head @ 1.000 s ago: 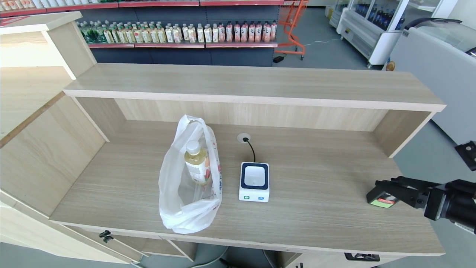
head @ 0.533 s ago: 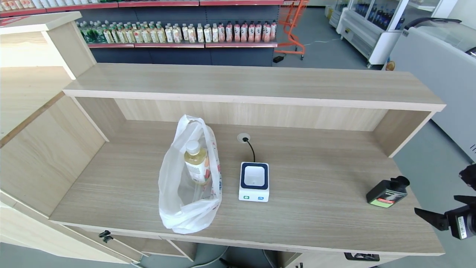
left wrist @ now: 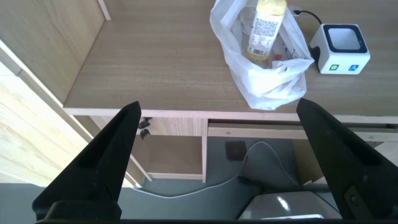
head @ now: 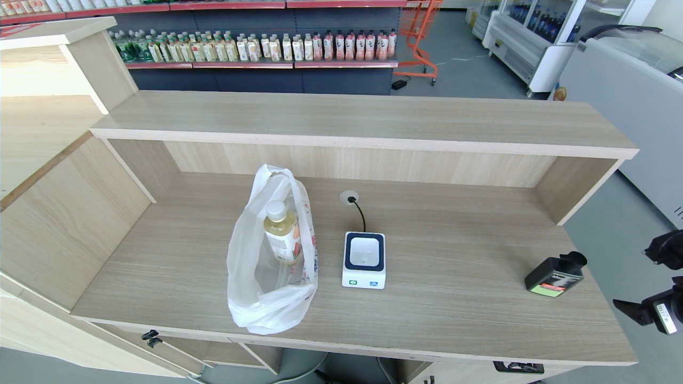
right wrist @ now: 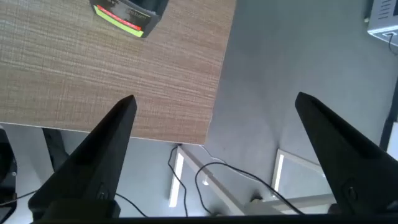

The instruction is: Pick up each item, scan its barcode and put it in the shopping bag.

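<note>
Right wrist view shows us the right gripper spread wide and empty just past the counter edge, with the dark bottle on the counter, half cut off. Our left gripper is also wide open and empty, off the counter's front edge near the shopping bag, which holds a drink bottle. A second ago the right fingers flanked the dark bottle; now they are withdrawn and the bottle is unmoved.

The wood-grain tabletop carries three things. A small dark item stands upright nearest the right fingers, by the tabletop's edge. Well away from them stands the white scanner (its cable runs to a round grommet). Just beyond it is the shopping bag, nearer the left fingers.
</note>
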{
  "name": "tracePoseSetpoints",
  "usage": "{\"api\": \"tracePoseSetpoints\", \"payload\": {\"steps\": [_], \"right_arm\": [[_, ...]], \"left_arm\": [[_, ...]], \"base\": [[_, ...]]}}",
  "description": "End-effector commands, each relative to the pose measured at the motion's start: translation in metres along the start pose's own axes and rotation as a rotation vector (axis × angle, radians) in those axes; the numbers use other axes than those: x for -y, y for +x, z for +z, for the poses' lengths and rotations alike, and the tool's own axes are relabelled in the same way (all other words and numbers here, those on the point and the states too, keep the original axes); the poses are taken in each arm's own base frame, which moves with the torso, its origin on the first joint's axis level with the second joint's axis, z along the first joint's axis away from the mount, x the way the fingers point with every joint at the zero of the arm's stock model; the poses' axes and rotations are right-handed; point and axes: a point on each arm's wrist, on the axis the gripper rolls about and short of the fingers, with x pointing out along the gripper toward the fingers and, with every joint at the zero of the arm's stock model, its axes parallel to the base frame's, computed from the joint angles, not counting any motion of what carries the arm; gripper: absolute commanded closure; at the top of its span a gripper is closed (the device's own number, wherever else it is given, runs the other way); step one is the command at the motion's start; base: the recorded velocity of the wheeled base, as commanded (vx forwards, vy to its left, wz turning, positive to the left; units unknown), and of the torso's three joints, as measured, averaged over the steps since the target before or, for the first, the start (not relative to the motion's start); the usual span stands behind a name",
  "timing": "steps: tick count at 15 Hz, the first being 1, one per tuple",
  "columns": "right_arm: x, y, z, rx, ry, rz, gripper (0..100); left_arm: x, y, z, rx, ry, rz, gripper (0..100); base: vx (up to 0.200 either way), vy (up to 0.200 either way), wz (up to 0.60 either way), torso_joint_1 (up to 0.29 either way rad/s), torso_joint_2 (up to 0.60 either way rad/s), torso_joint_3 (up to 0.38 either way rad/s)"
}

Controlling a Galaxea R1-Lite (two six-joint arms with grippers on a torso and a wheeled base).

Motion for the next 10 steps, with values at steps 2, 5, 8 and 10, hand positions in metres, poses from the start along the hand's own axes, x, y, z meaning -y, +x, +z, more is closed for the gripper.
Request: {"api": "tracePoseSetpoints", "payload": {"steps": [2,5,8,10], "right_arm": [[0.002,0.039,0.001,-0.049,-0.042,0.046,0],[-0.009,0.061,0.002,-0.053,-0.062,0.094,0],[-0.023,0.075,0.01,-0.035,-0.091,0.157,0],[-0.03,0.086,0.018,-0.001,-0.111,0.165,0]], "left_arm": [[0.0,0.0,0.0,-0.001,0.0,0.001,0],[0.0,0.0,0.0,0.001,0.0,0.001,0],[0.0,0.0,0.0,0.001,0.0,0.001,0],[0.0,0.0,0.0,0.001,0.0,0.001,0]], "base": [[0.0,0.0,0.0,0.0,0.0,0.0],[0.0,0.0,0.0,0.0,0.0,0.0],[0.0,0.0,0.0,0.0,0.0,0.0],[0.0,0.0,0.0,0.0,0.0,0.0]]}}
